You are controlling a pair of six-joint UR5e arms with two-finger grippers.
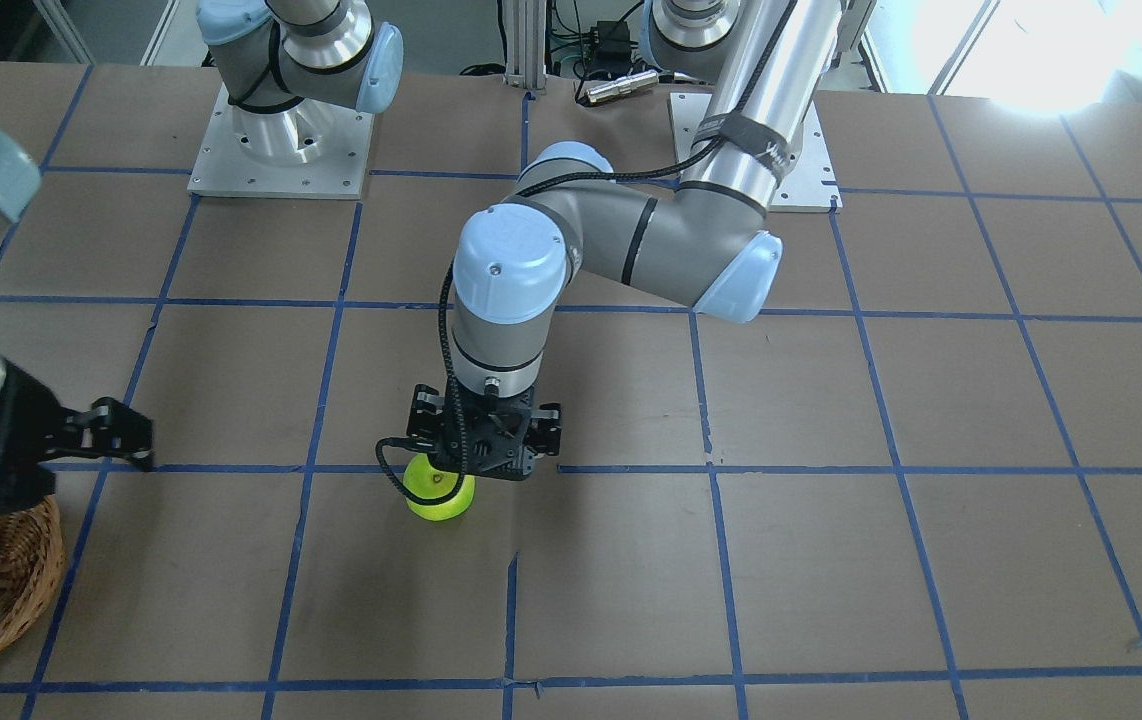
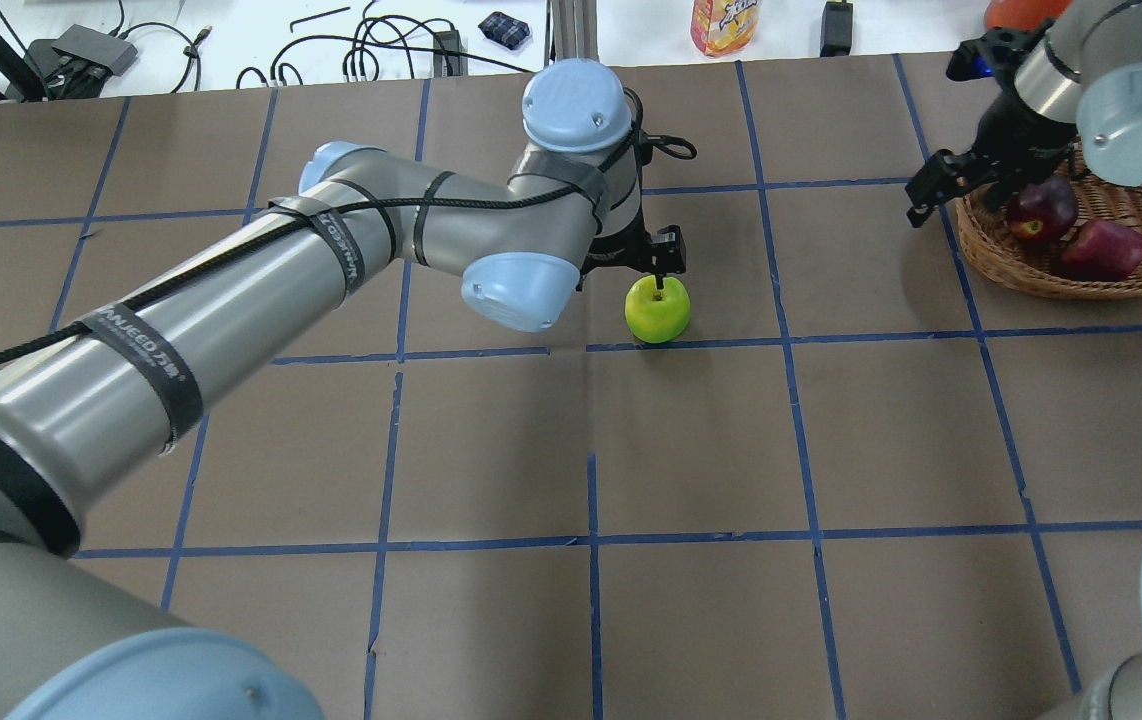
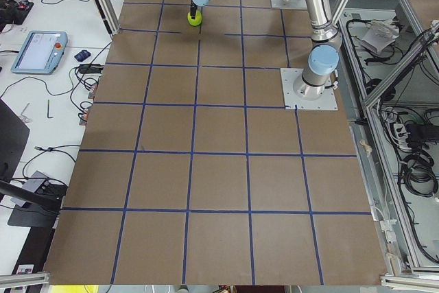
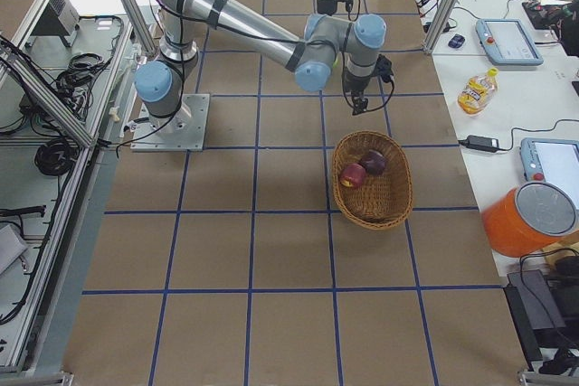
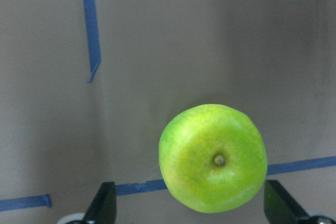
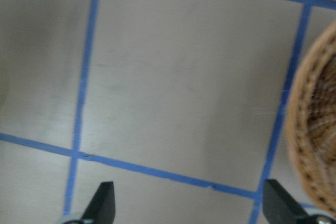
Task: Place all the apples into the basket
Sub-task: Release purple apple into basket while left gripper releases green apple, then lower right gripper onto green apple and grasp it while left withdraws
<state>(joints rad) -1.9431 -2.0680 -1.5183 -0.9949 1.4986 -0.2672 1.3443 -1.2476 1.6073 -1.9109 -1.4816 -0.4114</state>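
The lime green apple [image 1: 441,497] [image 2: 658,310] [image 5: 212,158] sits on the table near its middle. My left gripper [image 1: 483,462] [image 2: 659,268] [image 5: 191,205] hangs straight above it, open, with its fingers still above the apple and not touching it. The wicker basket [image 2: 1061,275] [image 1: 16,590] [image 4: 371,201] stands at my right and holds the red apple [image 2: 1103,248] [image 4: 353,175] and the dark maroon apple [image 2: 1043,210] [image 4: 373,162]. My right gripper [image 1: 136,437] [image 2: 966,190] [image 6: 189,205] is open and empty beside the basket's rim [image 6: 310,145].
The table is brown board with a blue tape grid. Both arm bases [image 1: 281,140] stand at the robot's edge. A yellow bottle [image 2: 726,25], cables and an orange container [image 4: 534,219] lie on the white bench past the far edge.
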